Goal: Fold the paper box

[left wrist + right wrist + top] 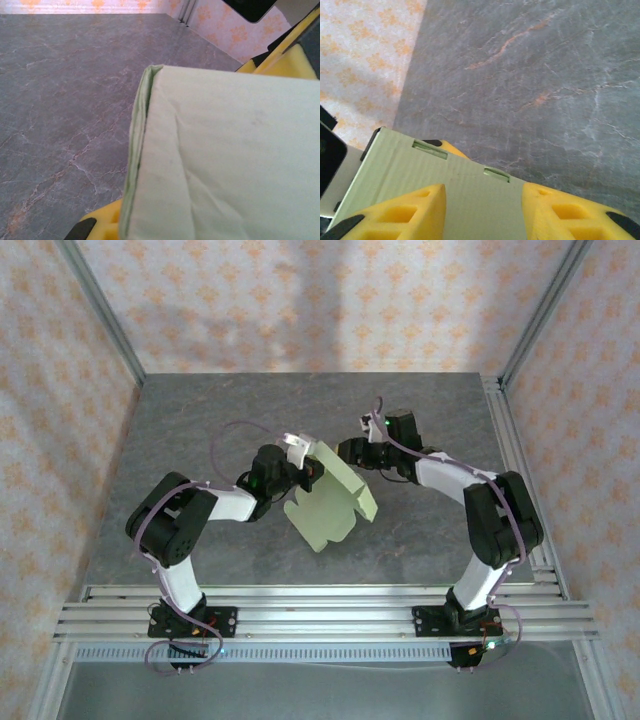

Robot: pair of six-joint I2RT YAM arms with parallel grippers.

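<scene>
The left claw (300,464) is clenched on the paper box (330,505). In the left wrist view its yellow pads (295,57) sit above and below the pale green card, at the upper right and lower left of the frame.

The paper box is partly folded, held up off the grey table (200,430) in the middle of the top view. It slants: one end points up toward the gap between the two claws, and the long way runs down toward the bottom of the frame.

The right claw (482,210) is released. Its two yellow fingers (410,212) stand apart, with the card and two small slots (430,148) showing past them.
</scene>
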